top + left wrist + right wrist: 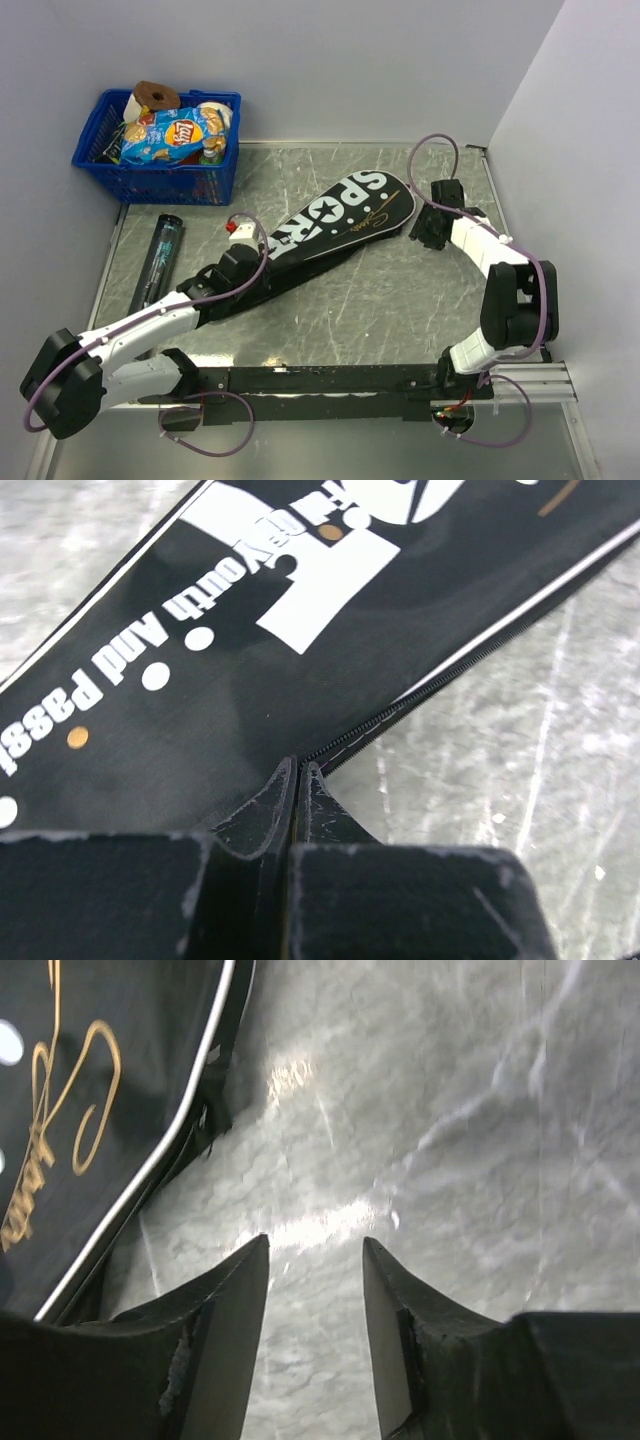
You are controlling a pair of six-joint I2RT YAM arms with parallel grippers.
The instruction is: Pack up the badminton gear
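The black racket-shaped bag (340, 220) lettered SPORT lies slantwise across the middle of the table, its rounded head toward the back right. A long dark tube (160, 255) lies to its left. My left gripper (262, 265) rests on the bag's narrow handle end. In the left wrist view that gripper (300, 765) is shut, its tips meeting right at the zipper line along the edge of the bag (250, 680). My right gripper (428, 235) hovers just right of the bag's head. It (315, 1242) stands open over bare table, the bag (90, 1110) to its left. No rackets are in view.
A blue plastic basket (160, 180) holding a crisp packet (170, 135) and other items stands at the back left corner. Walls close the table at the back and right. A black rail (330, 380) runs along the near edge between the arm bases.
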